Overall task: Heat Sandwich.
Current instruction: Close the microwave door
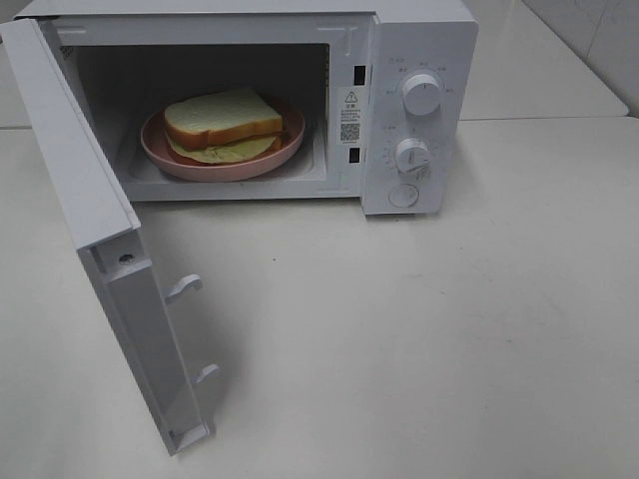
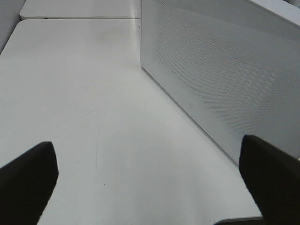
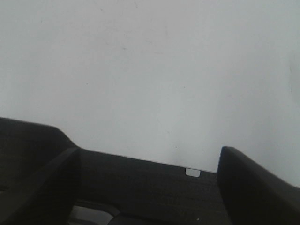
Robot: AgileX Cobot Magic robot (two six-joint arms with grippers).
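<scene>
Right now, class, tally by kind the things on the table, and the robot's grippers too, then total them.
Microwave: 1
Pink plate: 1
Sandwich: 1
Grippers: 2, left gripper and right gripper
Total: 5

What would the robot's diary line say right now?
sandwich: on pink plate inside microwave | door: open | left gripper: open, empty | right gripper: open, empty

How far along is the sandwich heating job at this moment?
Done: the sandwich lies on the pink plate inside the microwave. In hand: nothing; left gripper and right gripper are open and empty. Left: shut the open door, then set the knobs.
</scene>
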